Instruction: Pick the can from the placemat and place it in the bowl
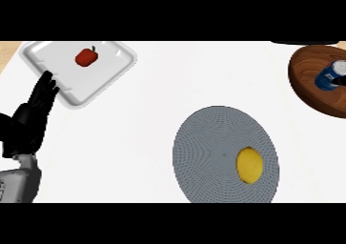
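The blue can [333, 73] with a white top sits tilted inside the brown wooden bowl [315, 95] at the far right. A small black part of my right hand [345, 82] shows at the view's right edge, right against the can; the rest of it is out of view. The round grey placemat [210, 143] lies at centre right, with a yellow lemon [250, 165] on it. My left hand [27, 121] rests open at the left edge, fingers pointing up, far from the can.
A white square tray [105, 71] at the upper left holds a red pepper [86, 56]; my left hand's fingertips [45, 83] overlap its near edge. A dark shape [305, 42] pokes in at the top right.
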